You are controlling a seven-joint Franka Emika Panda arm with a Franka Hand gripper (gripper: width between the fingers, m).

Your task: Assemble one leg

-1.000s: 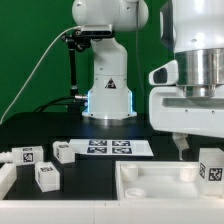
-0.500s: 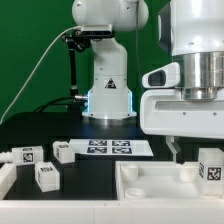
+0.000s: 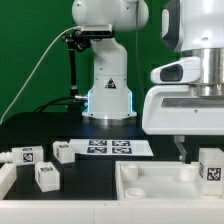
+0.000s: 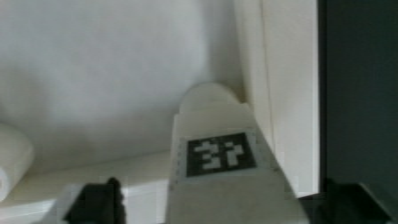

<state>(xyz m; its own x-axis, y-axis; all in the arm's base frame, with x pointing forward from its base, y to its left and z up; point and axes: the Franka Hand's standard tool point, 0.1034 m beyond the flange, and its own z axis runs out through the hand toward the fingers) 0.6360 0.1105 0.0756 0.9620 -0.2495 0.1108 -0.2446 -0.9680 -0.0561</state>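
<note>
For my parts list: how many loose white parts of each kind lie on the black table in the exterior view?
Small white plastic tagged legs, exterior view's left: 3
Large white plastic tabletop panel: 1
White tagged piece, exterior view's right edge: 1
Total: 5

White, tagged legs (image 3: 47, 175) lying loose at the exterior view's lower left; another leg (image 3: 211, 166) upright at lower right.
</note>
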